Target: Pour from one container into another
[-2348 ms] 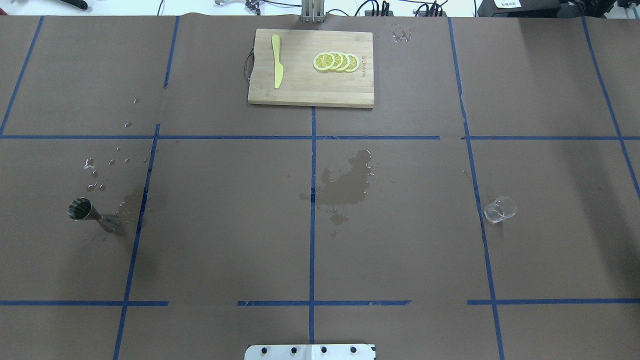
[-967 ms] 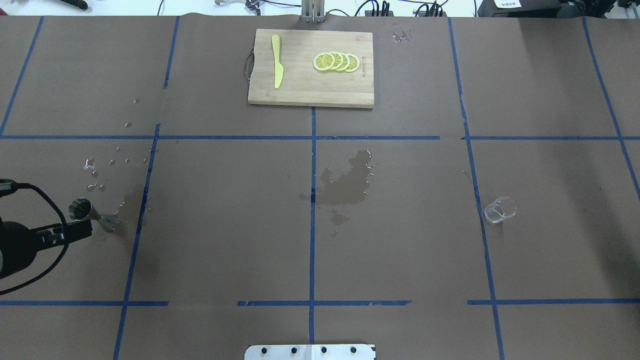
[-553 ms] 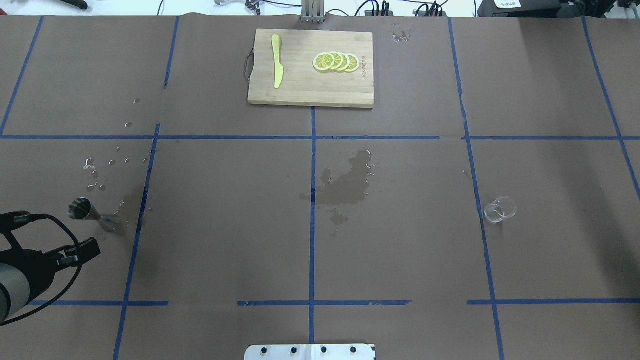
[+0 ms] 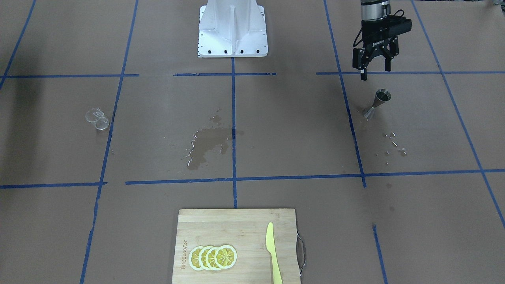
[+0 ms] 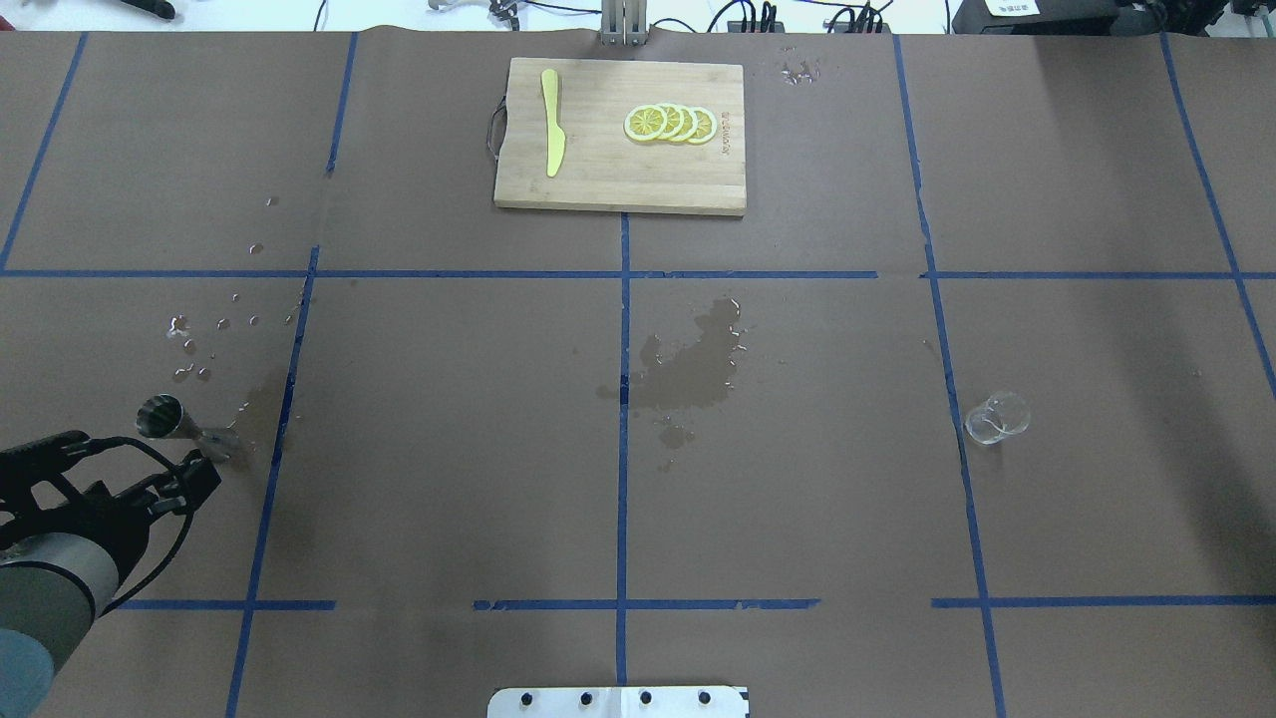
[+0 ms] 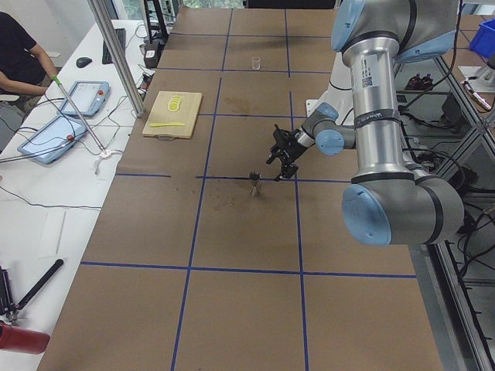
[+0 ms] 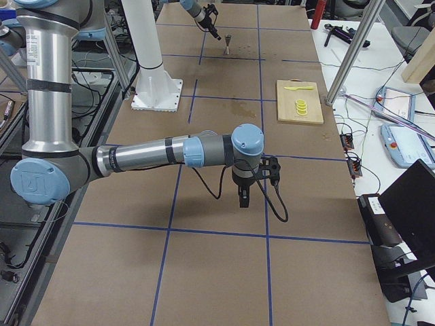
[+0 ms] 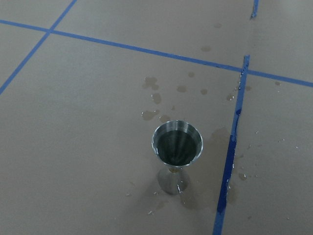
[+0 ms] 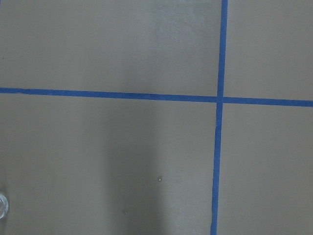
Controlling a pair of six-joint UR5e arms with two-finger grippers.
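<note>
Metal jigger (image 8: 176,146): stands upright on wet brown paper (image 8: 73,122) beside a blue tape line (image 8: 229,161), well apart from clear cup (image 5: 996,417); left gripper (image 4: 375,71) near it on robot's side, fingers (image 4: 360,65) wide apart and empty; right gripper (image 7: 243,195) high over paper, wide open.

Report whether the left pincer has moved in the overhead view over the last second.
Yes. The left pincer has shifted rightward, closer to the vertical blue tape line, ending by the base of the jigger, which stayed put.
</note>
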